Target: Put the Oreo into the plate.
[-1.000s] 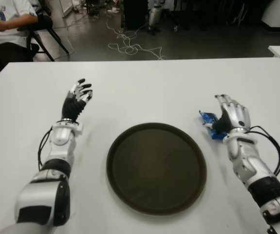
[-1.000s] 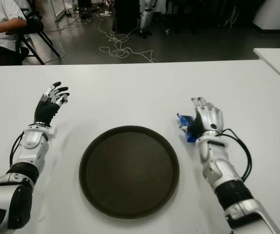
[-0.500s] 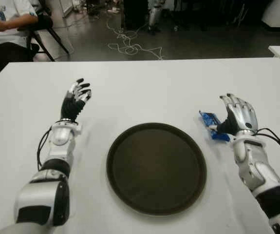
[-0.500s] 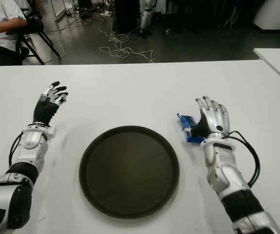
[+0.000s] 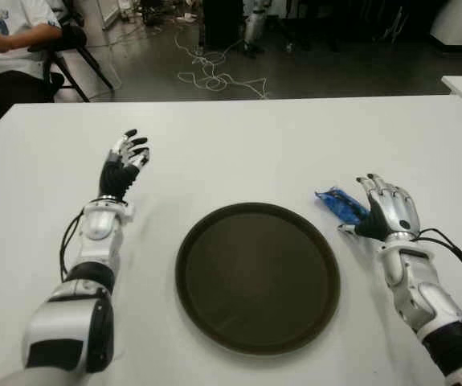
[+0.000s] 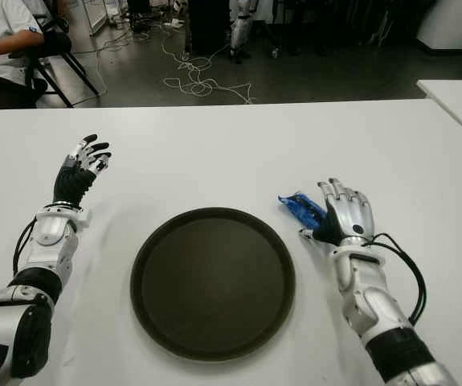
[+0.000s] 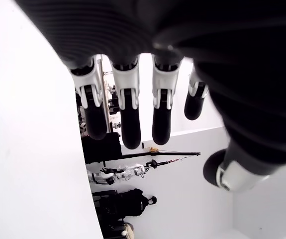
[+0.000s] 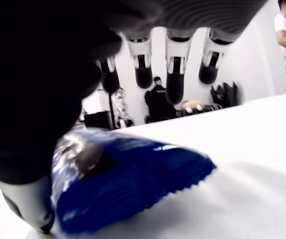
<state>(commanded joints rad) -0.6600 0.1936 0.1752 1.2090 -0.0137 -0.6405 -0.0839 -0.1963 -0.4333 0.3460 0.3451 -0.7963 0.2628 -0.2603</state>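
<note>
Sitting nearest, round dark brown plate (image 5: 258, 275) on white tabletop (image 5: 239, 153), nothing on it. Right hand (image 6: 345, 215) just right of plate, fingers (image 8: 175, 69) spread, thumb touching blue Oreo packet (image 6: 300, 208) (not gripped). Left hand (image 5: 124, 164) farther left, fingers open, holding nothing.

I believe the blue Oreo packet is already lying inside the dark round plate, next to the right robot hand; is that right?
Not quite. The blue Oreo packet lies on the white table, outside the dark round plate, next to the right robot hand. The left eye view shows it.
</note>
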